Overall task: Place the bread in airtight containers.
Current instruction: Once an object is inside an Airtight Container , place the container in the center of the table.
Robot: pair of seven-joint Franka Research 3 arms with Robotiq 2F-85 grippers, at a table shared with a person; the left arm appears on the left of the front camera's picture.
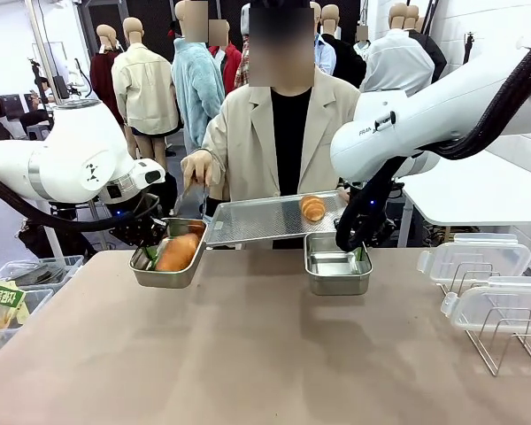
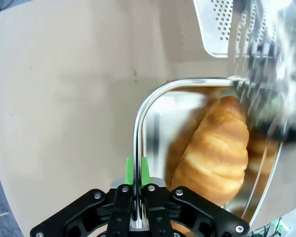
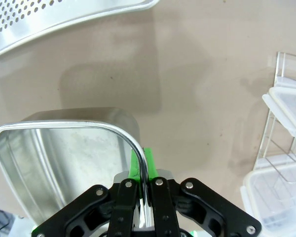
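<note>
Two steel airtight containers stand on the table. The left tin [image 1: 147, 276] [image 2: 138, 123] holds one golden ridged bread roll [image 1: 178, 251] [image 2: 217, 153]; my left gripper [image 1: 150, 254] [image 2: 136, 170] is shut on its rim. The right tin [image 1: 336, 279] [image 3: 64, 148] is empty inside, and my right gripper [image 1: 357, 251] [image 3: 142, 163] is shut on its rim. A second bread roll [image 1: 312, 208] lies on the perforated tray [image 1: 257, 220] that the person holds tilted behind both tins.
The person's hand [image 1: 197, 168] holds tongs over the left tin. Two clear plastic lids [image 1: 473, 257] [image 3: 281, 192] rest on wire racks at the right. A bin with packets [image 1: 9, 305] sits off the table's left edge.
</note>
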